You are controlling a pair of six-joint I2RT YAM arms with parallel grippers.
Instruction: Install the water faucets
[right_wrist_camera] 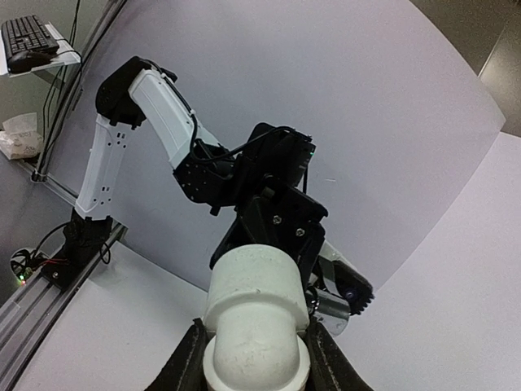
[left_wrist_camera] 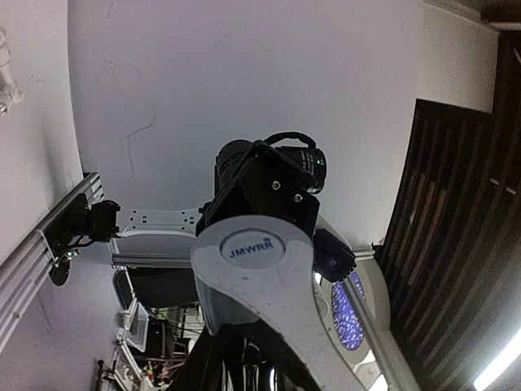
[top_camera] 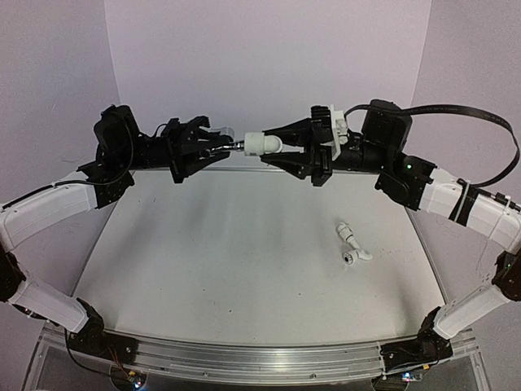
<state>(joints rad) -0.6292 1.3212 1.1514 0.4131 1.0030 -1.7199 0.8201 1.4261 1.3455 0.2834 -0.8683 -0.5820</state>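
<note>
My right gripper [top_camera: 275, 146] is shut on a white plastic elbow fitting [top_camera: 262, 144], held high above the table at the back middle. In the right wrist view the fitting [right_wrist_camera: 254, 314] sits between my two black fingers [right_wrist_camera: 189, 362]. My left gripper [top_camera: 213, 147] faces it and is shut on a silver-grey metal faucet piece [top_camera: 225, 135], whose end touches the fitting's mouth. In the left wrist view the faucet's grey handle marked JMWRR [left_wrist_camera: 252, 252] fills the middle and hides the fitting. In the right wrist view the metal piece [right_wrist_camera: 332, 303] shows just behind the fitting.
One small white fitting lies loose on the white table [top_camera: 228, 269], right of middle. The purple backdrop wall [top_camera: 269, 57] stands close behind both grippers. An aluminium rail [top_camera: 244, 362] runs along the near edge.
</note>
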